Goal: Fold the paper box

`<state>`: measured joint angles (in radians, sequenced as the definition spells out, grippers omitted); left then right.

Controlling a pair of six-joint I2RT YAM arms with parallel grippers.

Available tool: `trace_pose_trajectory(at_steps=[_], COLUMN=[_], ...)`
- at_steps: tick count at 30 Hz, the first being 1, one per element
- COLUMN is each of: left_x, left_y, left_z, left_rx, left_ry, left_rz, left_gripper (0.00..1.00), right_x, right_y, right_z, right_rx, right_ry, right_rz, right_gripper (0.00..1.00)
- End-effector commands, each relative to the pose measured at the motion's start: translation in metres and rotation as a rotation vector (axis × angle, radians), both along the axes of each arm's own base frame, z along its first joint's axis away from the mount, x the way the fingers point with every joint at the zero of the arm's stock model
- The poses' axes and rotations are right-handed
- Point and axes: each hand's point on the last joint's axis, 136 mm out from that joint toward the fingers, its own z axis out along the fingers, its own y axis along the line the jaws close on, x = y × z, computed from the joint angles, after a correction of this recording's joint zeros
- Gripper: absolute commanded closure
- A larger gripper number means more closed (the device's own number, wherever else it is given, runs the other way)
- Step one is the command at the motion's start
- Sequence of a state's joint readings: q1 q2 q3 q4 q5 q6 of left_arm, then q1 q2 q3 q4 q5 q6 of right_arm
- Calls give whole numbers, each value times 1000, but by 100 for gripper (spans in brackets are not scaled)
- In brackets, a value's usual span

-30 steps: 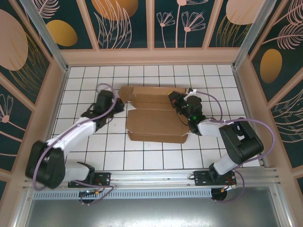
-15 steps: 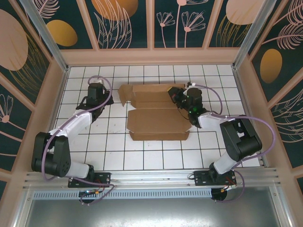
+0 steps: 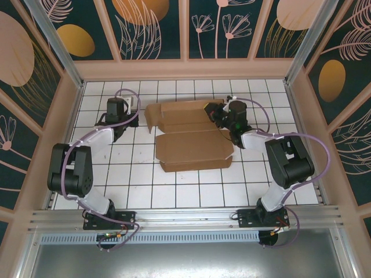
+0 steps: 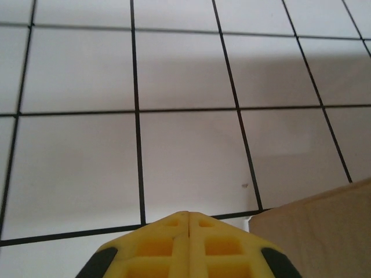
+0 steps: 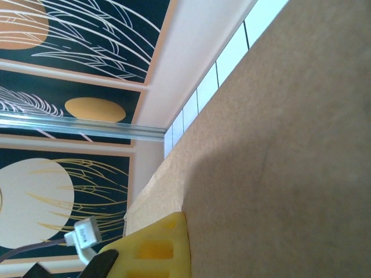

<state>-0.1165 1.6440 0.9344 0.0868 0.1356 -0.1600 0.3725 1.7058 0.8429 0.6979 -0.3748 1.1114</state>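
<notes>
The paper box (image 3: 194, 147) is a brown cardboard sheet lying partly folded mid-table, its far panels (image 3: 182, 116) raised along creases. My right gripper (image 3: 218, 117) is at the box's far right corner and shut on a flap. In the right wrist view one yellow finger (image 5: 162, 249) presses against the cardboard (image 5: 278, 150); the other finger is hidden behind it. My left gripper (image 3: 119, 111) hovers over bare tiles left of the box, apart from it. Its yellow jaws are pressed together and hold nothing (image 4: 188, 215). A box corner (image 4: 324, 231) shows to its lower right.
The white tiled tabletop (image 3: 139, 185) is ringed by low beige walls (image 3: 185, 69) with patterned panels above. An aluminium rail (image 3: 185, 217) runs along the near edge by the arm bases. Bare tiles lie in front of the box and at far left.
My left gripper has drawn back from the box's left edge toward the far left and its jaws have closed. The right gripper has shifted slightly toward the far side, still gripping the flap.
</notes>
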Motion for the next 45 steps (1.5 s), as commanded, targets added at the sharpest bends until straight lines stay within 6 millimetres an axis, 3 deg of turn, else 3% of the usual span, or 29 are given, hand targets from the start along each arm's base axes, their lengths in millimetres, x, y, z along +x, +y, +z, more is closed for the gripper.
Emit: trace_pose_trajectory(at_steps=[1,6,12,13,17,30,31,37,45], left_x=[1,1,1,-1,-4,-16,-17,-19,-16], left_y=[-2,-10,-23,-28,-41,-75,-76,-84,-96], left_z=[-5,-16,-9,-19,-13,-4,7,14,12], left_rx=[-78,-87,-137,-158,-223,-224,-222,-215,-156], left_ry=[-15,21,0,26,18,-21,-48,-77,-101], left_rz=[-45,-95,-163,-180,-234,-360,-370,-395,-422], left_gripper=[85,67,60,59,48,46,46,46,46], right_x=[-3,0,3,4,5,6,6,5,1], right_y=[1,0,-1,-1,1,4,4,7,11], right_z=[-30,-35,-43,-43,-45,-52,-53,-52,-53], right_rx=[-71,-85,-71,-69,-66,-58,-59,-56,-50], right_ry=[65,69,89,88,95,110,111,106,109], right_rz=[46,50,50,49,53,60,60,73,87], right_gripper=[94,93,92,92,92,90,90,90,90])
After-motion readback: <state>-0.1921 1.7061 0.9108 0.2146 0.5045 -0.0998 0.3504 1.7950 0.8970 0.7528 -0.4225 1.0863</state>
